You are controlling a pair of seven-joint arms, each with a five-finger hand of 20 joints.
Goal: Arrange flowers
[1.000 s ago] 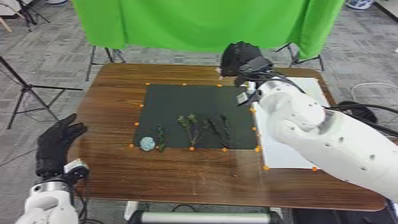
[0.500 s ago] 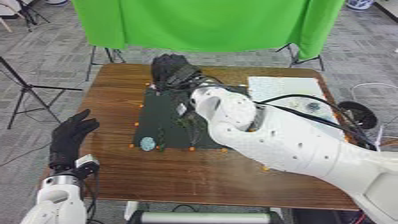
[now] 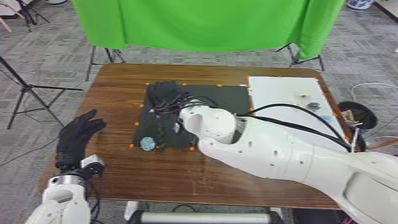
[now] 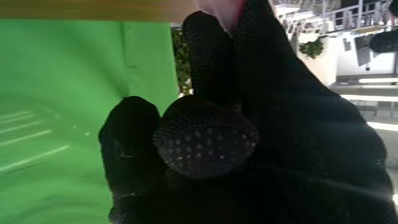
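Left of centre in the frame, the right hand (image 3: 163, 95) pinched a pale pink thing (image 4: 224, 10) between its fingers, direction unclear. Below, a slim green sprig (image 3: 161, 136) pointed up-frame, lengthwise, beside a round pale-blue flower (image 3: 147, 144). The left hand (image 3: 78, 132) had loosely straight fingers.

A brown wooden table (image 3: 133, 175) carries a dark mat (image 3: 233, 97) and, beside it on the right, a white sheet (image 3: 275, 95). Small orange markers (image 3: 192, 148) dot the mat's edges.

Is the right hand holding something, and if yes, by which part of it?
It seems so: a pale pink thing appears pinched between fingers of the right hand. Which part is held cannot be told.
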